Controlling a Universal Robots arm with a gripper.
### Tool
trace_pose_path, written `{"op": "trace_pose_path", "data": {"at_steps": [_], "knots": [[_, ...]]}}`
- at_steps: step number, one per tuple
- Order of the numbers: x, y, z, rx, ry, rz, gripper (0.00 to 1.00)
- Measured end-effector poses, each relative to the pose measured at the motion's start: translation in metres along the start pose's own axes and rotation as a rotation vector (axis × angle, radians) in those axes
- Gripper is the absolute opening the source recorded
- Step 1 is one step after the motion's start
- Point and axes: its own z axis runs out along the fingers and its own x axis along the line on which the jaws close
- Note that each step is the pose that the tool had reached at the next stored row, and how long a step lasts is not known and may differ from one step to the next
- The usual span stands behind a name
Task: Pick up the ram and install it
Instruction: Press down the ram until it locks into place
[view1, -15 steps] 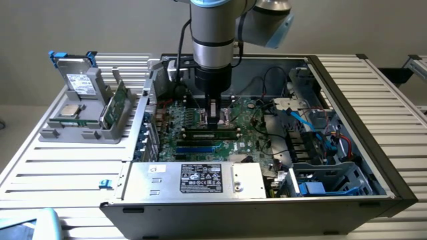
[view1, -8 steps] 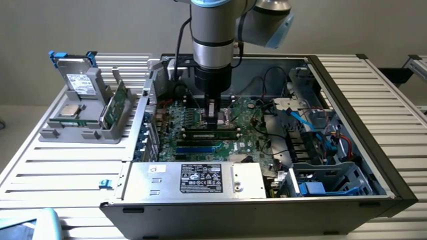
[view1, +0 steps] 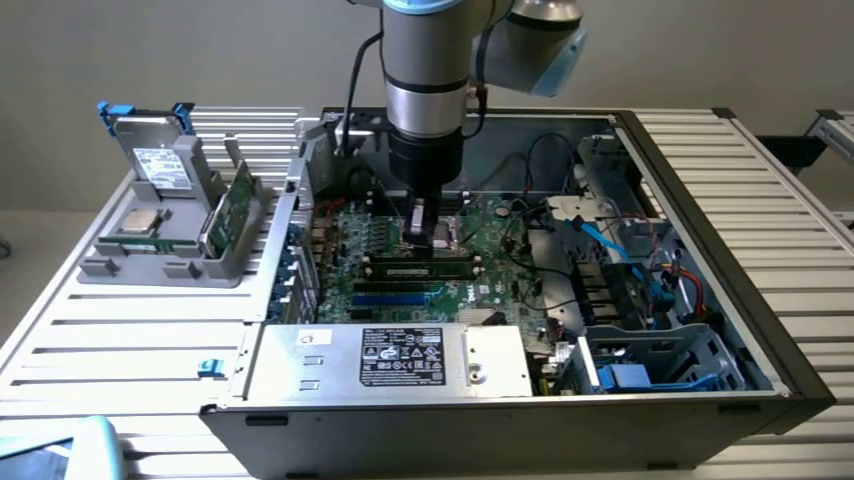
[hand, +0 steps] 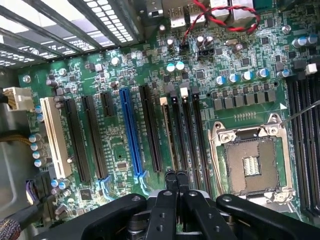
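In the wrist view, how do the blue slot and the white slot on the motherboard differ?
The blue slot is somewhat longer than the white slot. The white slot lies at the board's edge, the blue slot nearer the processor socket. Both are empty and run parallel.

The arm (view1: 424, 90) hangs straight down, wrist vertical, ending in the pincer (hand: 175, 176) with its fingertips (hand: 170, 176) pressed together.
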Motion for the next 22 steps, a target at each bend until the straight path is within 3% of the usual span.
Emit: {"op": "trace_pose_path", "data": {"at_steps": [22], "knots": [[-0.0001, 0.0, 0.0002, -0.0183, 0.0034, 0.306, 0.11]]}}
